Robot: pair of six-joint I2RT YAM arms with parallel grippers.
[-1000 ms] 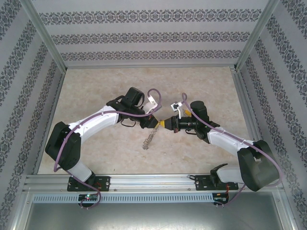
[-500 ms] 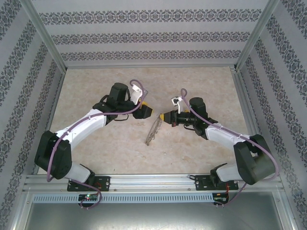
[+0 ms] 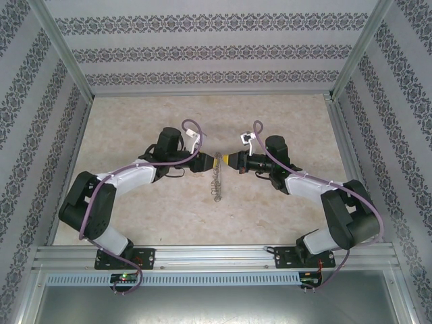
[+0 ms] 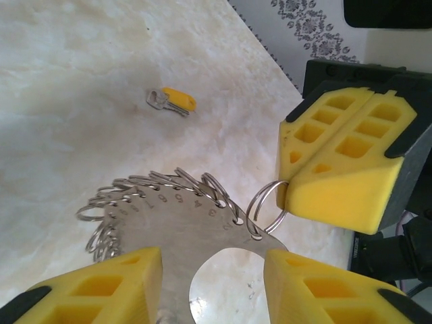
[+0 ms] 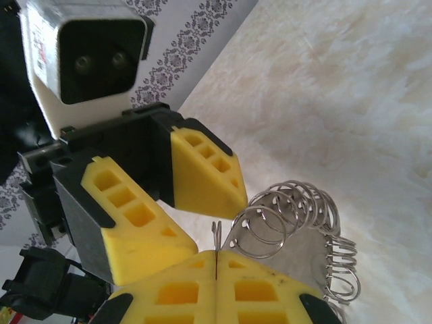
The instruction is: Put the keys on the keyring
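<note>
Top view, arms: both reach over the table (image 3: 135, 121) and meet nose to nose at its middle, left fingers (image 3: 204, 162) and right fingers (image 3: 231, 162) just beside each other
Top view, keyring: the keyring (image 3: 216, 181) hangs down from between the two; whether its lower end touches the table I cannot tell
Left wrist view, left fingers: partly apart with the flat metal of the keyring between them; I cannot tell whether they press on it or merely straddle it
Left wrist view, right fingers: shut tight on the edge of one small ring (image 4: 264, 202) at the keyring's rim
Left wrist view, keys: the keys (image 4: 172, 101), silver-headed with a yellow tag, lie flat on the table, well apart from both arms, with nothing holding them
Right wrist view, right fingers: closed flush, a sliver of wire pinched in the seam, the other loops fanned out just beyond
Right wrist view, left fingers: close alongside, a gap showing between them
Risk, the pinch: that hold looks to be on very little wire; a tug or twist from the other arm could pull the small ring free
Risk, the drop: if the left fingers are not gripping, all the weight hangs on that pinch and the keyring could swing or fall
Risk, the keys: both arms are busy, so one must let go to fetch them, and so thin a thing lying flat may skid away
</note>
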